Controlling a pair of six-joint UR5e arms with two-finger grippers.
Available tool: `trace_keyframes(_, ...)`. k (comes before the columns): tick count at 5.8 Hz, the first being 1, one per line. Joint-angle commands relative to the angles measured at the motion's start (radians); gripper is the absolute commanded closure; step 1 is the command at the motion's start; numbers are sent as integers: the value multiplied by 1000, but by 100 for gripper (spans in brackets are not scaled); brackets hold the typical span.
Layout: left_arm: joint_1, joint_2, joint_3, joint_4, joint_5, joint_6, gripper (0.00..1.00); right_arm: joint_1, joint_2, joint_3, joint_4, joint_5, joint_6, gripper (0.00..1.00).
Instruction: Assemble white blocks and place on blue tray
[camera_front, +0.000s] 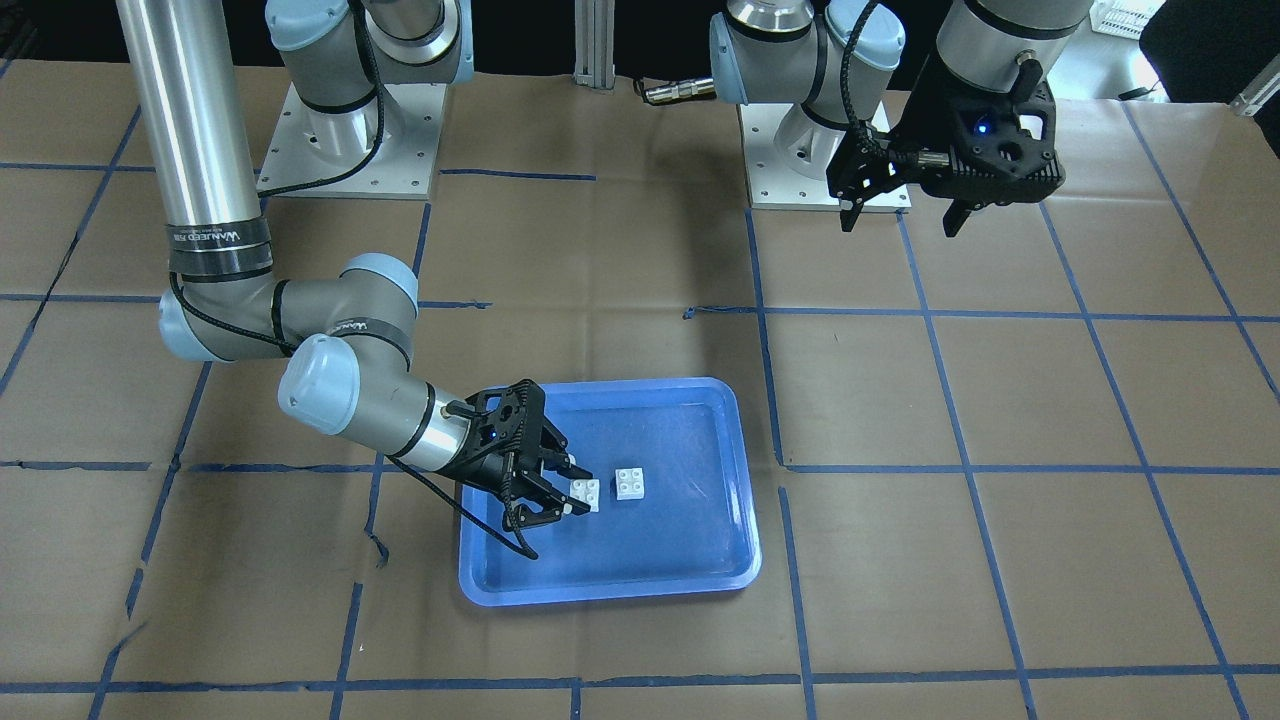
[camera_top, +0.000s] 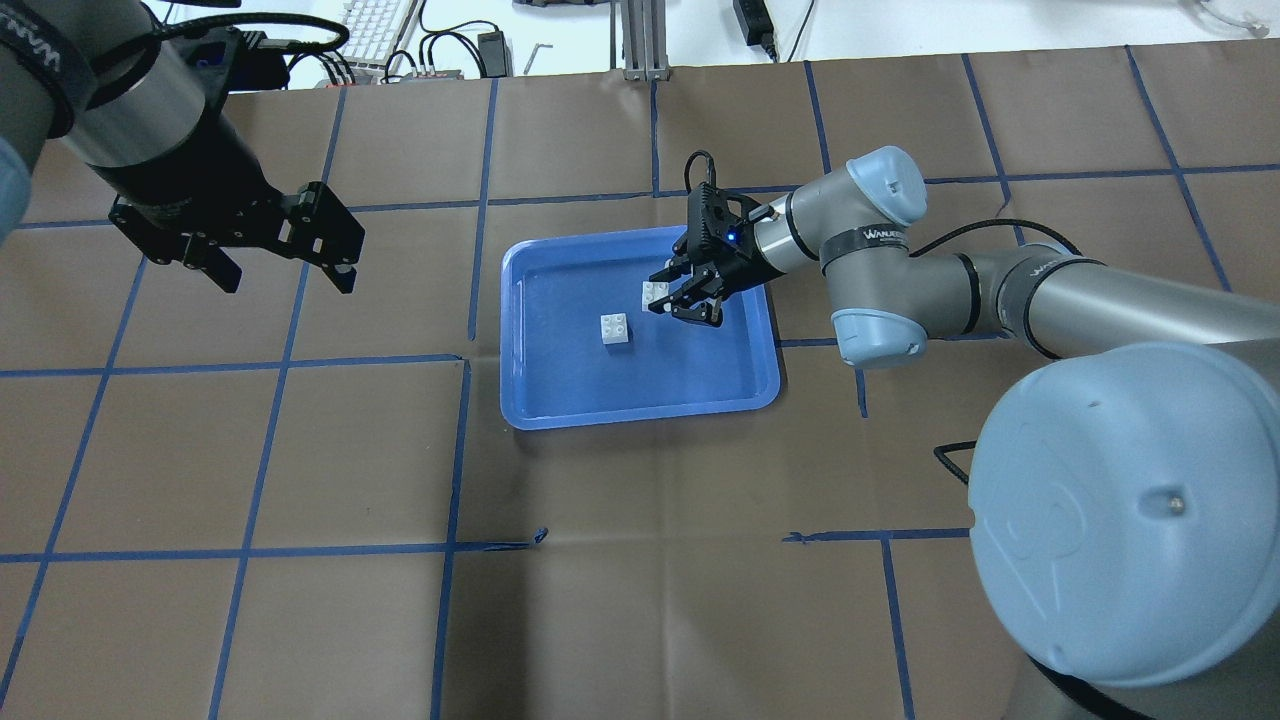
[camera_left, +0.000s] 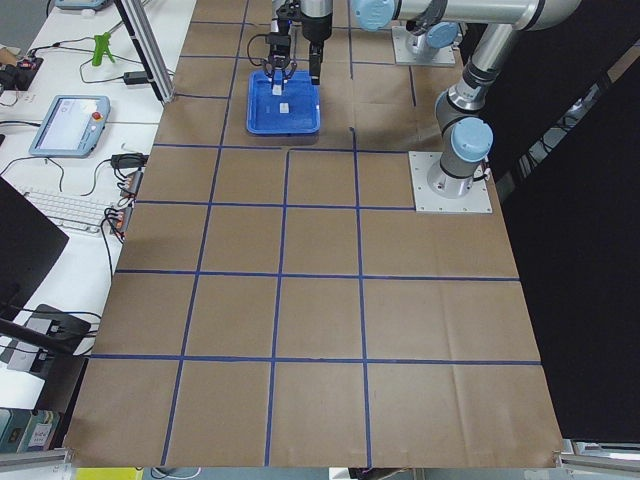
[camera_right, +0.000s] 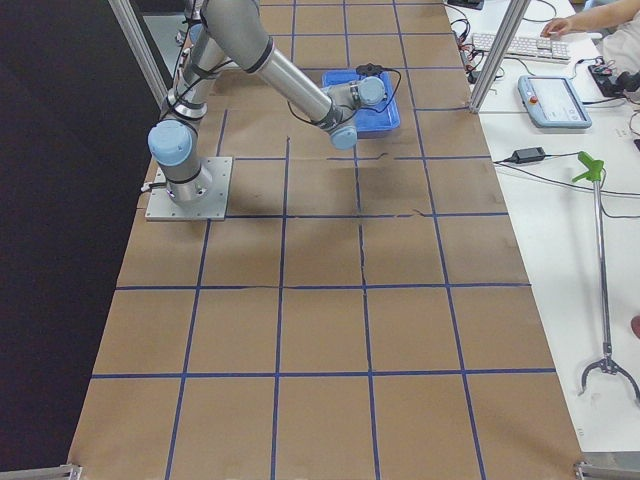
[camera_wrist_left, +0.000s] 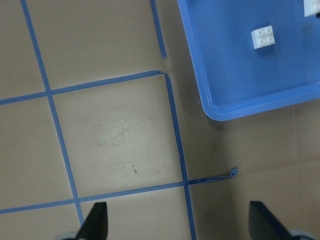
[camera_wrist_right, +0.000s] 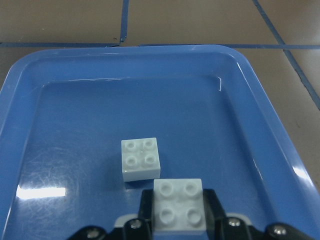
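The blue tray (camera_top: 580, 385) lies at mid-table. One white block (camera_top: 616, 331) sits studs up on the tray floor. My right gripper (camera_top: 672, 298) reaches into the tray and is shut on the second white block (camera_top: 655, 293), held studs up just beside the loose one. The right wrist view shows the held block (camera_wrist_right: 178, 206) between the fingers, with the loose block (camera_wrist_right: 140, 158) right in front of it and apart. My left gripper (camera_top: 285, 275) is open and empty, raised over the table well left of the tray. The left wrist view shows the tray (camera_wrist_left: 240, 90) and the loose block (camera_wrist_left: 263, 37).
Brown paper with a blue tape grid (camera_top: 460, 450) covers the table. The two arm bases (camera_front: 350, 140) stand at the robot's edge. A keyboard and cables (camera_top: 375, 25) lie beyond the far edge. A torn tape end (camera_top: 540, 535) sticks up in front of the tray.
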Motion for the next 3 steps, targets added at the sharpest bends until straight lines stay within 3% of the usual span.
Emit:
trace_keyframes(1,2,-35,39,-1,-3,-84,1,10,20,2,-14,-3,8,62)
trace_keyframes(3,1,-27,42,0,-8,-78,1,15,23,2,-11,-7,9,62)
